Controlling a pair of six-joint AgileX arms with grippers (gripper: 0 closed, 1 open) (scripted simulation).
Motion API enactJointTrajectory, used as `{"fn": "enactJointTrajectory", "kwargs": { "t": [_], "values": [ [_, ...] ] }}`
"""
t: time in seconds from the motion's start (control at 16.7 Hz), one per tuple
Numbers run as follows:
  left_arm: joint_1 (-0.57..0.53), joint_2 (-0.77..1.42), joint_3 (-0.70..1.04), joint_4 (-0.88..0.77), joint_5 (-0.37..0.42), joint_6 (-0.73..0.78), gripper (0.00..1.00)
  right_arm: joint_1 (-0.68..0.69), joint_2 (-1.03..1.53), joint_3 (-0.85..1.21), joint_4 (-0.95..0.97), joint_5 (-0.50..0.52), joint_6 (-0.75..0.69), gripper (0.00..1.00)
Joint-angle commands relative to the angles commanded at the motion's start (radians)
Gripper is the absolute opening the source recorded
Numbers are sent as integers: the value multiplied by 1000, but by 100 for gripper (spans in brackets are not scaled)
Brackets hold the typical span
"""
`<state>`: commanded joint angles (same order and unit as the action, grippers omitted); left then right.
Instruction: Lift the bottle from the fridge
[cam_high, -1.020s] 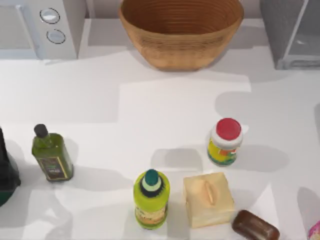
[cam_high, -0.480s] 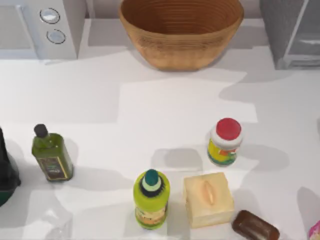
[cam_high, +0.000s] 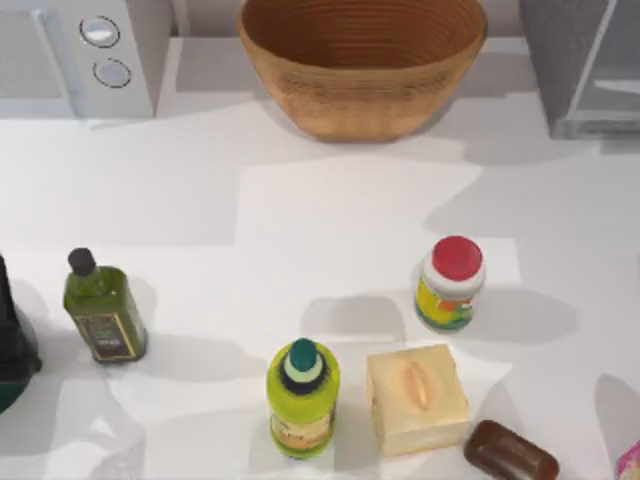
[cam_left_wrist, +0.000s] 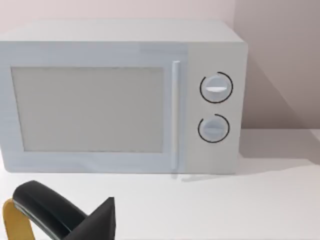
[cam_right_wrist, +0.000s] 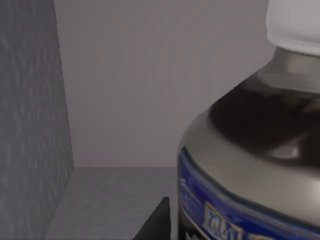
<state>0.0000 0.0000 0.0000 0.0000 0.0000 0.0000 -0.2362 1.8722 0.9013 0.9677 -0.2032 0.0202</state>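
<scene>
The bottle stands inside the fridge, the dark-grey box at the far right of the table, close to the right wrist camera. It has a dark glossy body, a blue label band low on it and a pale cap.

The shiny rounded shoulder looks hard and slippery, probably glass or stiff plastic, and, if full, fairly heavy. I would take hold across the straight labelled body below the shoulder, where the 2 fingers can bear flat, not at the tapering neck.

I cannot tell whether the right gripper's fingers are open or closed. The same goes for the left gripper, which is parked facing the white microwave at the far left.
</scene>
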Motion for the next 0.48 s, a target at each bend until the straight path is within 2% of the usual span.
{"fn": "enactJointTrajectory", "kwargs": {
  "t": [0.24,0.48],
  "values": [
    [0,0,0,0,0,0,100,11,-27,-21,-28,5,-2,0],
    [0,0,0,0,0,0,100,36,-216,-142,-156,29,-13,0]
  ]
}}
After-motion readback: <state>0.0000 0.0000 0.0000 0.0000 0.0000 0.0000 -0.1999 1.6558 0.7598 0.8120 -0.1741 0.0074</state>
